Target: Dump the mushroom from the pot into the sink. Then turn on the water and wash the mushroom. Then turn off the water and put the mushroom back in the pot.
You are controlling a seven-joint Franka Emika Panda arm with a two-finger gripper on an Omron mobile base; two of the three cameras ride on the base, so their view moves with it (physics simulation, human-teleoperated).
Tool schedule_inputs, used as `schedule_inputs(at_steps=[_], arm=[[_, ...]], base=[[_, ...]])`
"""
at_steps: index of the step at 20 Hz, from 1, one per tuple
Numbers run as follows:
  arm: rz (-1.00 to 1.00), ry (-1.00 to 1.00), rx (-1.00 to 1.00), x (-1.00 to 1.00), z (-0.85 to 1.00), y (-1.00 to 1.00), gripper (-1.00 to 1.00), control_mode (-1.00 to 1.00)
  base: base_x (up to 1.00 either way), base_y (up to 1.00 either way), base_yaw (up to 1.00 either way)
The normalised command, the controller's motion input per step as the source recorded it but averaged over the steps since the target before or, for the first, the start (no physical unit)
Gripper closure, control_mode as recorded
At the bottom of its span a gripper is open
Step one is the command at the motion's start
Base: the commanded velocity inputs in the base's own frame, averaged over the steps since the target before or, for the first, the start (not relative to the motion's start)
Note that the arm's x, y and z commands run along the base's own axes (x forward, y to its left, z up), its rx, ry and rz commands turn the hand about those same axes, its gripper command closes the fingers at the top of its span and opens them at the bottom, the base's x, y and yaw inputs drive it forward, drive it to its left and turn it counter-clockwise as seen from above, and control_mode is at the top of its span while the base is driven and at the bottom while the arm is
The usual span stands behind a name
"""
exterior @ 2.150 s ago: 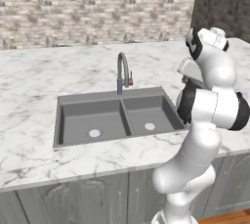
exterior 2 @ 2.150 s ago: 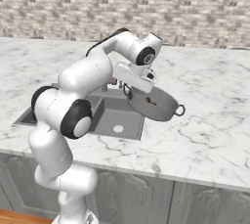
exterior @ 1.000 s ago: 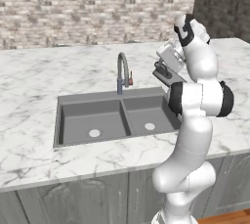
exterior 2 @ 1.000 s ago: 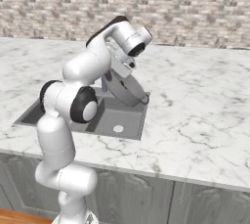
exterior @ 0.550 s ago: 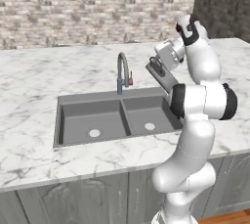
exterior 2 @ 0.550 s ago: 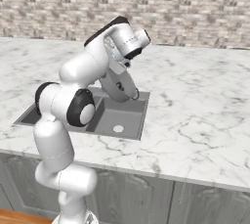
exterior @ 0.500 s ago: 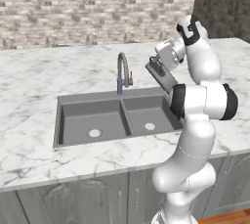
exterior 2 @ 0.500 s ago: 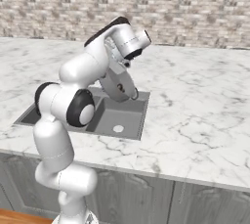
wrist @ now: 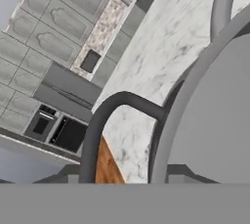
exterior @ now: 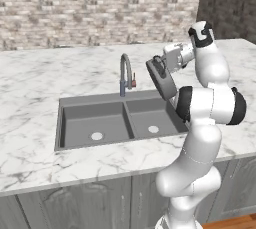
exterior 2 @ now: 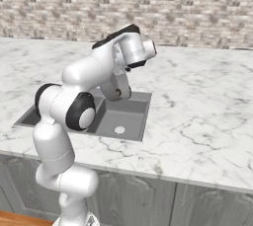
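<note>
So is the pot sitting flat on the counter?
No, the pot is up in the air, tipped steeply on its side above the sink, held at the gripper.

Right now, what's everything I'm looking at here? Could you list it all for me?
pot: one, dark grey, tipped on edge above the sink's right basin, gripped by the tool
sink: one, dark grey, two basins, set in the counter
drains: two, light, one per basin
tap: one, grey, behind the sink's divider
counter: one, white marble
wall: brick, behind the counter
cabinets: grey, under the counter
arm: one, white
tool: one, at the pot's rim
</note>
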Motion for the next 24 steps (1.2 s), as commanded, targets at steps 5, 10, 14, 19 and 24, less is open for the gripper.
schedule_inputs(at_steps=[5, 10, 14, 19, 24], arm=[[0.01, 0.0, 0.19, 0.09, 0.01, 0.0, 1.0, -1.0], [0.0, -0.01, 0.2, 0.0, 0.09, -0.02, 1.0, -1.0], [0.0, 0.0, 0.18, 0.0, 0.11, -0.1, 1.0, -1.0], [0.0, 0.0, 0.16, 0.0, 0.07, -0.1, 1.0, -1.0], [0.0, 0.0, 0.13, 0.0, 0.07, -0.14, 1.0, -1.0]], base=[[0.0, 0.0, 0.0], [0.0, 0.0, 0.0], [0.0, 0.0, 0.0], [0.0, 0.0, 0.0], [0.0, 0.0, 0.0]])
